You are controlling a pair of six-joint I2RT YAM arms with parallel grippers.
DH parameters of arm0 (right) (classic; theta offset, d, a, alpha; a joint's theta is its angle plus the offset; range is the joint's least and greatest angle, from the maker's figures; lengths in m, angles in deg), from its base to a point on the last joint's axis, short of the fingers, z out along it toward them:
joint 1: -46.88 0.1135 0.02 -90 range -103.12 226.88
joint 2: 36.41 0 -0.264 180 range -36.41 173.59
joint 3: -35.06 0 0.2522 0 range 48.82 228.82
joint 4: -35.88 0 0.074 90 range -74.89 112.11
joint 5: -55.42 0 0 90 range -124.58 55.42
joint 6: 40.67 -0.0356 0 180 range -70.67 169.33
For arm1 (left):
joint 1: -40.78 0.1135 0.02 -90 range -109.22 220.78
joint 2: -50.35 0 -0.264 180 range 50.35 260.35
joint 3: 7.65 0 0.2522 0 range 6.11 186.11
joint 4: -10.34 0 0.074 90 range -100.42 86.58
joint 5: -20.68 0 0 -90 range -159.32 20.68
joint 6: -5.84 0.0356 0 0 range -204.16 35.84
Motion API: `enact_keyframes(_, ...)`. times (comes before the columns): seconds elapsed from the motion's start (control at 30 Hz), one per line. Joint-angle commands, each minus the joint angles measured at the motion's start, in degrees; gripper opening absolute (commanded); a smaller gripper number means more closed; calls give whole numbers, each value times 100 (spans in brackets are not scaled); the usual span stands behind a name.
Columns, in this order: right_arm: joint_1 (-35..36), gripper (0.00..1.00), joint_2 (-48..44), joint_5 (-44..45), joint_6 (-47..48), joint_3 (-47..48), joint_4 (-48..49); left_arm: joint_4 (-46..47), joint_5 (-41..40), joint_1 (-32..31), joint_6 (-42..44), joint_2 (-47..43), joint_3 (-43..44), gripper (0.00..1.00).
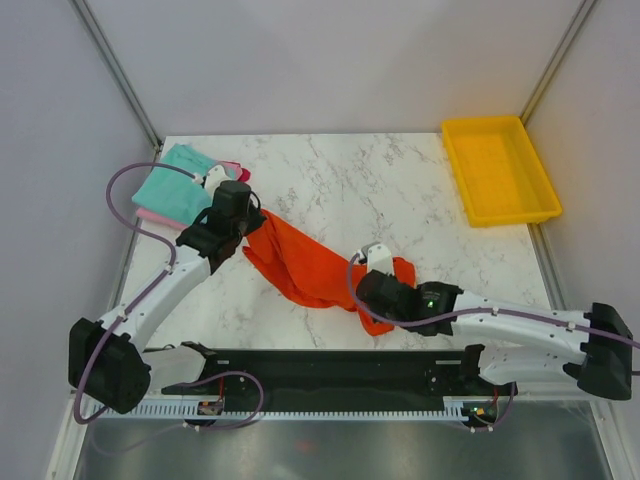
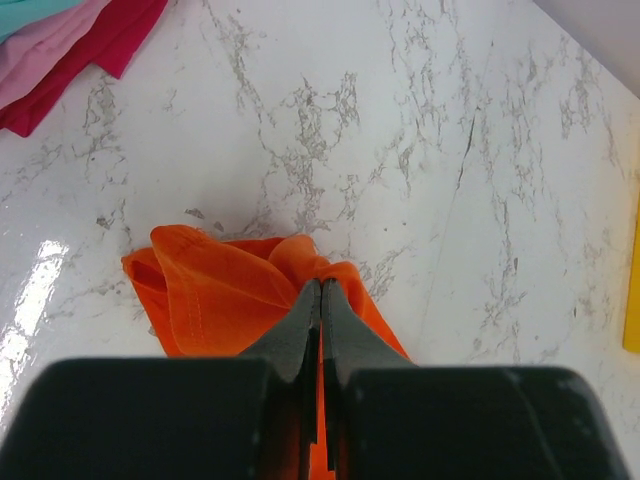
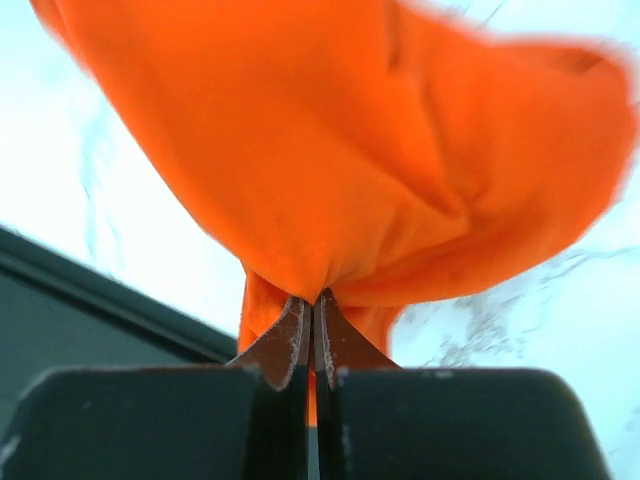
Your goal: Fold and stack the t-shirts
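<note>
Both my pairs of jaws are pinched shut on the orange shirt [image 1: 300, 265]: the left gripper [image 2: 320, 287] holds one bunched edge, and the right gripper [image 3: 313, 297] holds another, on the side nearer the tray [image 1: 455, 170]. The shirt stretches between them over the table [image 1: 350, 180], left of the tray. The teal shirt [image 1: 175, 188] lies on the pink shirt [image 1: 150, 215], farther left of the tray.

I count three t-shirts: an orange-red t-shirt [image 1: 300, 265] mid-table, then a teal t-shirt [image 1: 178, 188] and a pink t-shirt [image 1: 150, 214] at ten o'clock. A darker pink layer [image 2: 115, 40] there may be a fourth. One yellow tray [image 1: 497, 170] sits at two o'clock. Two arms: the left arm [image 1: 160, 295] and the right arm [image 1: 515, 320].
</note>
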Motion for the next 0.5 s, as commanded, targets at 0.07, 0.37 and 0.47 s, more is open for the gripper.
enact_keyframes(0.07, -1070, 0, -471, 1250, 381, 1253, -364, 307, -510, -168, 67, -250, 52, 2)
enact_keyframes(0.37, -2182, 0, -814, 883, 953, 2326, -250, 202, -1247, -439, 506, -696, 228, 2)
enact_keyframes(0.47, -2182, 0, -1130, 382, 1023, 2432, -338, -26, -2134, -1071, 778, -1468, 289, 2)
